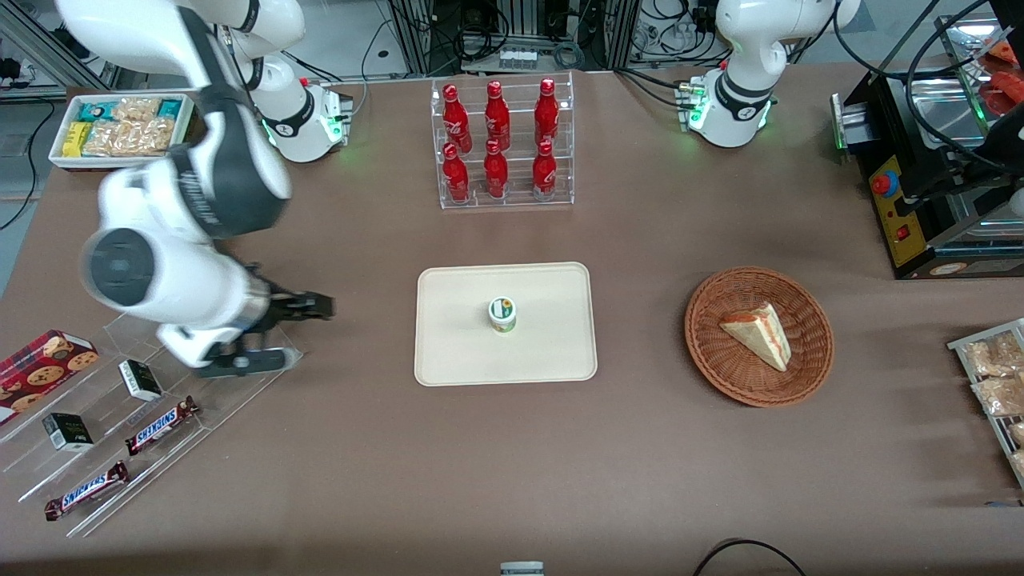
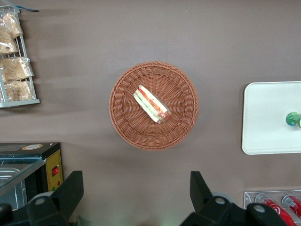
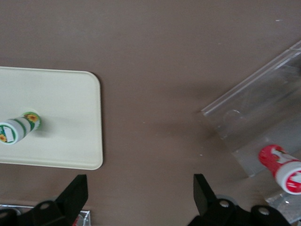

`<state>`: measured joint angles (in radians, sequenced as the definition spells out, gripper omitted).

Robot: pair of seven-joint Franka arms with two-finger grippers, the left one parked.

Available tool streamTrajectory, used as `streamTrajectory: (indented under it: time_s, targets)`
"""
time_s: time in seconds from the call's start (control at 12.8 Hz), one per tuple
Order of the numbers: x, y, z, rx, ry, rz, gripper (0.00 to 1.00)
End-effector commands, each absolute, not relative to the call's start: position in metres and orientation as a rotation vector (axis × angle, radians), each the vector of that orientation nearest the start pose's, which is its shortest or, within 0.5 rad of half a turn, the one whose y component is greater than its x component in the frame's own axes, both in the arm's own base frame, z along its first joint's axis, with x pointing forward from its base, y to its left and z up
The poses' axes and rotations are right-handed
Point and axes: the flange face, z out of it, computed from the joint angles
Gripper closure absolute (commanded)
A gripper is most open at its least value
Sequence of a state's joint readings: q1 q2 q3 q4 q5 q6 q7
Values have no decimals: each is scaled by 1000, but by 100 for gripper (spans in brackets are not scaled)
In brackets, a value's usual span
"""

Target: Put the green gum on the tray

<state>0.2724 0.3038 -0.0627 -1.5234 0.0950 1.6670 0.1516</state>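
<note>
Clear acrylic shelving [image 1: 120, 416] sits at the working arm's end of the bench, near the front-camera edge, carrying a cookie box [image 1: 40, 364], two small dark cartons and two Snickers bars [image 1: 162, 424]. My gripper [image 1: 276, 332] hangs above that shelving's upper corner, well apart from the tray, its fingers [image 3: 75, 190] spread wide with nothing between them. A red gum canister [image 3: 282, 169] stands upright on the acrylic close by. Moving toward the bench's middle, the cream tray [image 1: 448, 352] lies flat, and the green gum [image 1: 502, 314] stands upright on it, about central, white lid up. Six red bottles [image 1: 498, 140] fill a clear rack near the arms' edge. A wicker basket [image 1: 712, 352] holds a sandwich wedge [image 1: 758, 334] toward the parked arm's end.
</note>
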Motion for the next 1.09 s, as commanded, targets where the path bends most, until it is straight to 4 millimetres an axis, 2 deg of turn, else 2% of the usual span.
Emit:
streamTrajectory:
  time_s: [0.0,0.08,0.16,0.31,0.47,0.7,1.02]
  targets:
    - [603,102,490,-3068,-17,251,0]
    - [599,79,493,-3081,-65,242,0]
    - [598,68,496,-3080,-140,233,0]
    - [593,44,502,-3078,-126,226,0]
    - [576,32,510,-3109,-131,218,0]
    - [556,10,534,-3115,-77,256,0]
    - [524,3,565,-3110,-33,359,0]
